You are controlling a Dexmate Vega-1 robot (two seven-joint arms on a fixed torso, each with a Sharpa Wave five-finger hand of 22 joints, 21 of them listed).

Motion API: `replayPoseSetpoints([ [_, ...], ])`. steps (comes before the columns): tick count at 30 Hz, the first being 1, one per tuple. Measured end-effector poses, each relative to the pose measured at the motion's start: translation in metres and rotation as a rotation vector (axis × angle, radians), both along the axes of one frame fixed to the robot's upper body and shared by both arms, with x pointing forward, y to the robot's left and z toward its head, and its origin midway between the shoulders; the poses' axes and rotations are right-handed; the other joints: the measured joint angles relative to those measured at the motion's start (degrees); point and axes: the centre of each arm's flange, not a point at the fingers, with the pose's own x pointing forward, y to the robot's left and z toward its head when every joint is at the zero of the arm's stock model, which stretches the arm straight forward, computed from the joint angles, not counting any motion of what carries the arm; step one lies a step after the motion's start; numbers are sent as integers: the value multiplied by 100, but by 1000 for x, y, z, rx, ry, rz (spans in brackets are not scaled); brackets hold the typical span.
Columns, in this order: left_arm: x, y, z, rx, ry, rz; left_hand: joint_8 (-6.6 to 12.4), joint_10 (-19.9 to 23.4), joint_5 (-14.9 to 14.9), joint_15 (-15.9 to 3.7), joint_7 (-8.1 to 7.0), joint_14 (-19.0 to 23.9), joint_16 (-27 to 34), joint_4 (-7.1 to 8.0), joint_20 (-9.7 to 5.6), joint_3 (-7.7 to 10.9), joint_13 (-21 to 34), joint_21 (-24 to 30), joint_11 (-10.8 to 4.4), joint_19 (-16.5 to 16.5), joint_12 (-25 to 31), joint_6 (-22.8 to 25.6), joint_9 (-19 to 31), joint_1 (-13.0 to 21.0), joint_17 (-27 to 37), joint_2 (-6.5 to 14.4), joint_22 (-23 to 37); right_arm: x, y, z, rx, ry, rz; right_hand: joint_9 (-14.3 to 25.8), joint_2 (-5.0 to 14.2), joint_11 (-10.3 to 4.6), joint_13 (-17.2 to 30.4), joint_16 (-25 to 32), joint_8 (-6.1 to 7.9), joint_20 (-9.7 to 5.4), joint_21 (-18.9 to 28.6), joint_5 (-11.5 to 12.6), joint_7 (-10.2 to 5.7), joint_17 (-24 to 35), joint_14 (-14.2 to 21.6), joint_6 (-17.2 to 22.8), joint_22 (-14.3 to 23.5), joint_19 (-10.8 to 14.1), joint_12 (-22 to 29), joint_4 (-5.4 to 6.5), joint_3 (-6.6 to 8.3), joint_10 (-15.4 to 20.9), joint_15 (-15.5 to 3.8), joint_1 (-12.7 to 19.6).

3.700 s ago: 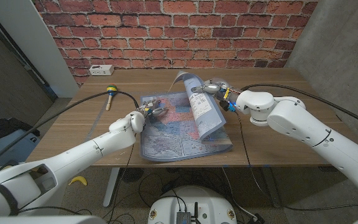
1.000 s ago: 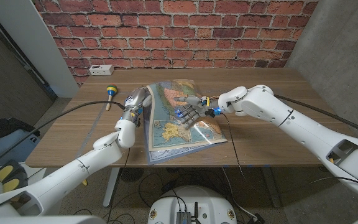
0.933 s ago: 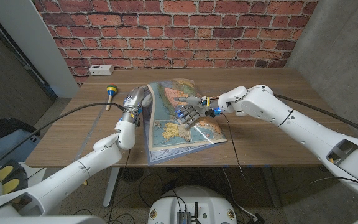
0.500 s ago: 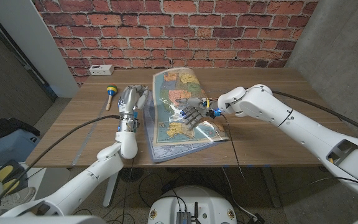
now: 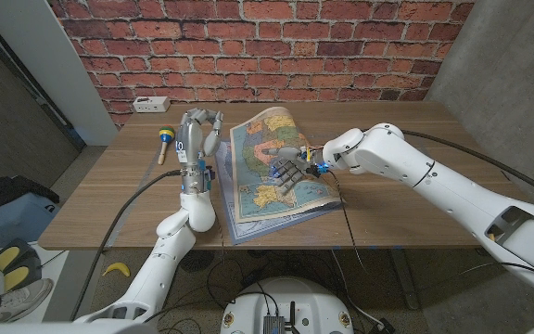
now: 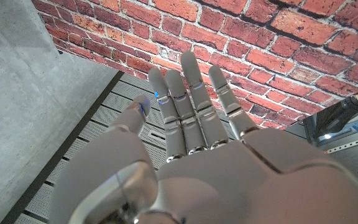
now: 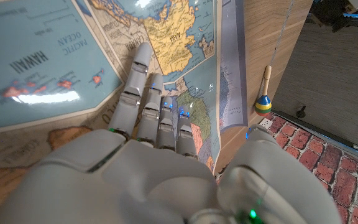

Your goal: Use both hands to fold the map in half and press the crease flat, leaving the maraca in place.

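Red brick wall (image 5: pixel 276 46) runs behind the wooden worktop (image 5: pixel 387 199), with a grey concrete panel (image 5: pixel 508 65) to its right. On the worktop lies the map (image 5: pixel 267 176), folded over on itself with the coloured face up; its upper sheet bows up at the far end and along the left edge, so the fold is not yet flat. The right robot hand (image 5: pixel 288 169) lies, palm towards the robot, on the middle of the map, fingers stretched out and pressing the paper, gripping nothing; the right wrist view shows the same fingers (image 7: pixel 148 102) spread flat over the printed coastlines. The left robot hand (image 5: pixel 198 130) stands raised above the worktop just left of the map, apart from it, fingers curled forward and partly closed with nothing held; in the left wrist view its fingers (image 6: pixel 188 106) point at the brick wall. A white power strip (image 5: pixel 146 102) sits at the far left corner. The maraca (image 5: pixel 163 144) lies near the worktop's far left, well apart from the map and both hands, also seen at (image 7: pixel 264 93)
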Motion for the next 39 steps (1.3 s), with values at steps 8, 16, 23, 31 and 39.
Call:
replayPoseSetpoints([
  [8,0,0,-4,156,25,65,-818,-496,0,-6,-207,-476,-1173,58,-1,231,-1098,-110,49,-346,-820,-505,-817,-591,-1094,-92,-508,-8,16,4,-76,5,54,0,68,22,0,19,0,22,-44,0,0,0,32,0,0,-22,0,0,0,22,-32,-68],
  [16,7,-2,2,207,114,81,-1368,-1108,-21,20,-435,-1048,-1846,81,6,300,-1616,-213,-17,-585,-1378,-992,-1256,-1056,-1580,-198,-829,-10,26,1,-139,59,120,-18,173,43,-25,116,0,-70,102,-28,43,-72,423,-43,0,564,27,25,-25,208,-93,-179],
  [23,18,0,7,233,267,116,-1875,-1893,-43,104,-586,-1829,-2297,131,41,119,-2084,-395,-55,-902,-2176,-1508,-1608,-1492,-1994,-361,-1150,-10,32,-2,-211,126,163,-27,141,31,-24,116,0,-81,119,-28,75,-98,495,-75,0,676,27,48,-48,238,-119,-221],
  [31,34,3,17,298,497,156,-2700,-2722,-88,77,-1046,-2979,-2622,315,73,-189,-2731,-785,-197,-1496,-3122,-2416,-1885,-2083,-2424,-322,-1469,-12,36,-5,-279,192,200,-11,149,49,-16,116,0,-71,119,-28,83,-106,511,-83,0,746,51,83,-83,281,-103,-320],
  [39,59,-8,29,426,769,175,-3072,-2743,-54,102,-1143,-3813,-2661,868,-28,-280,-3228,-1279,-354,-2310,-3540,-2548,-1914,-2551,-2568,-91,-1537,-15,37,-6,-332,237,220,-11,148,50,-17,116,0,-71,119,-28,114,-132,511,-51,0,746,82,112,-112,341,-103,-425],
])
